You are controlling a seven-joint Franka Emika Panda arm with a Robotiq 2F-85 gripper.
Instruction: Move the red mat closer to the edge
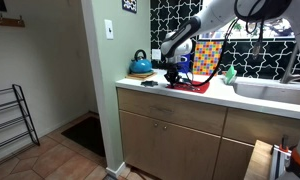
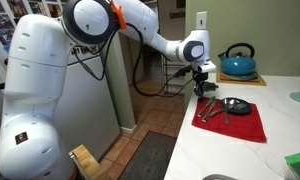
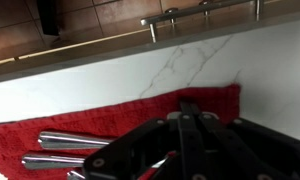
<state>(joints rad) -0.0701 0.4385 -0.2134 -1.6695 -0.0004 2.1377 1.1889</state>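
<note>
The red mat [image 2: 245, 125] lies flat on the white countertop, in front of the blue kettle [image 2: 238, 64]. It also shows in an exterior view [image 1: 193, 87] and in the wrist view [image 3: 50, 122]. Metal utensils [image 2: 218, 108] lie on it; their silver handles [image 3: 75, 140] show in the wrist view. My gripper [image 2: 204, 92] is down at the mat's side nearest the edge [image 2: 184, 142], and its fingers [image 3: 186, 108] are closed together on the mat's border. The counter's edge [image 1: 175, 99] runs along the top of the wrist view [image 3: 140, 42], a strip of bare counter away from the mat.
A multicoloured patterned board [image 1: 206, 55] stands upright behind the mat. A sink [image 1: 275, 90] lies further along the counter. A green object [image 1: 230, 74] sits by the sink. Wooden cabinets [image 1: 170, 135] are below the counter, and a dark floor mat [image 2: 150, 155] lies on the floor.
</note>
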